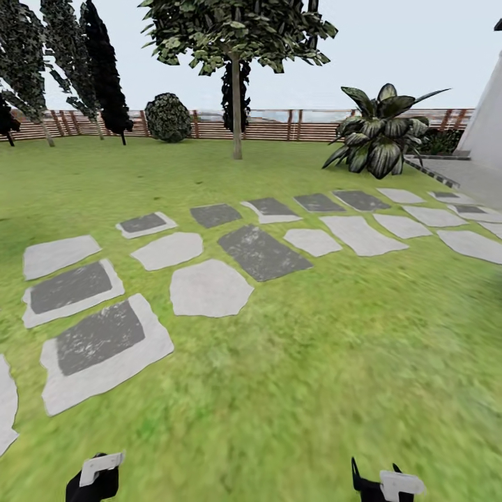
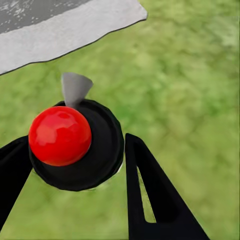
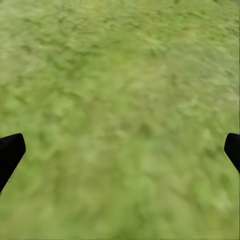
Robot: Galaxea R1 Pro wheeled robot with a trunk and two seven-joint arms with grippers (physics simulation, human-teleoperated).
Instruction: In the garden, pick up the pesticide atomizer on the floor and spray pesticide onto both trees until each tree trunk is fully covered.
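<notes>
The pesticide atomizer (image 2: 60, 135) shows from above in the left wrist view: a red ball on a round black cap with a small grey nozzle. My left gripper (image 2: 75, 145) is shut on it, a black finger pressed against each side of the cap, just above the grass. In the head view the left gripper (image 1: 97, 474) sits at the bottom edge. My right gripper (image 1: 390, 481) is low on the right, and the right wrist view shows the right gripper (image 3: 122, 145) open over bare grass. One tree (image 1: 233, 28) stands far ahead by the fence, its tree trunk (image 1: 237, 111) straight and bare.
Grey stepping stones (image 1: 209, 286) cross the lawn from lower left to right. A broad-leaved plant (image 1: 380, 132) and a white wall (image 1: 484, 125) stand at the right. Dark cypresses (image 1: 104, 70), a round shrub (image 1: 167, 117) and the slatted fence (image 1: 307, 125) line the back.
</notes>
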